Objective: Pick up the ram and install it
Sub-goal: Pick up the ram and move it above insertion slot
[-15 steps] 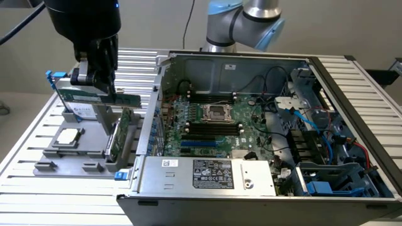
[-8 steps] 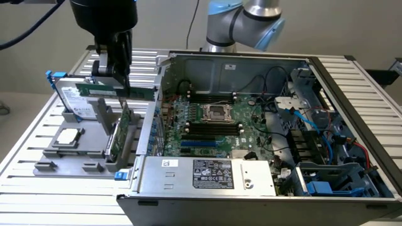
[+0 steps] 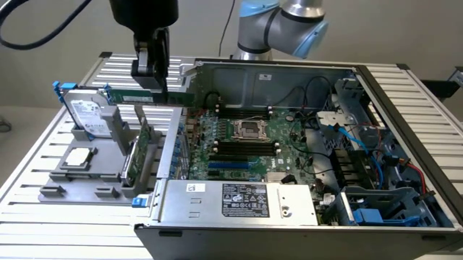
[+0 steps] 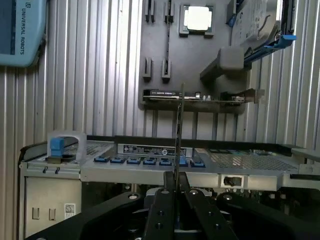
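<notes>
The ram [image 3: 127,97] is a long thin green stick, held level in the air above the grey fixture [image 3: 79,176], at the exterior view's left edge of the open computer case [image 3: 275,70]. My gripper [image 3: 155,86] hangs from above and is shut on the stick near its middle. In the wrist view the ram [image 4: 178,130] shows edge-on as a thin line rising from between my fingers, with my gripper [image 4: 175,184] clamped near its middle. The motherboard's long black slots [image 3: 246,145] lie inside the case, to the exterior view's right of the ram.
On the grey fixture stand a hard drive [image 3: 87,116] with blue clips, a green expansion card [image 3: 137,154] and a CPU [image 3: 76,157]. The case holds a power supply [image 3: 239,199], cables and blue drive bays [image 3: 369,214]. The slatted metal table [image 3: 43,227] surrounds everything.
</notes>
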`<move>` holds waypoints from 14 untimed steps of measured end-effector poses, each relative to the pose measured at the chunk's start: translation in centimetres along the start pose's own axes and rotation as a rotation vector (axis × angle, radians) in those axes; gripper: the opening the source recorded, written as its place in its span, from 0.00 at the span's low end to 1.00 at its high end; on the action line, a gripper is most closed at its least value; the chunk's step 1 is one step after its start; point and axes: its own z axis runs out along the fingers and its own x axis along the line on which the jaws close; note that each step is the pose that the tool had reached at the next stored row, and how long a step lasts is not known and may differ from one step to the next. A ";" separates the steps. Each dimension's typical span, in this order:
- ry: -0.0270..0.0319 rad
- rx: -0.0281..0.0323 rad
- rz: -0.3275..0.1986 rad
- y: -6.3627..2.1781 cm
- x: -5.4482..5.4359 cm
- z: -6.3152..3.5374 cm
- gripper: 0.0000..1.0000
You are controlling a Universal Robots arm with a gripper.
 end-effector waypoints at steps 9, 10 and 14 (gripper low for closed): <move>0.0091 0.0153 0.001 -2.89 -1.8 -0.13 0.14; 0.0092 0.0162 0.001 -3.24 -1.9 -0.14 0.14; 0.0092 0.0188 0.001 -4.85 -2.3 -0.20 0.14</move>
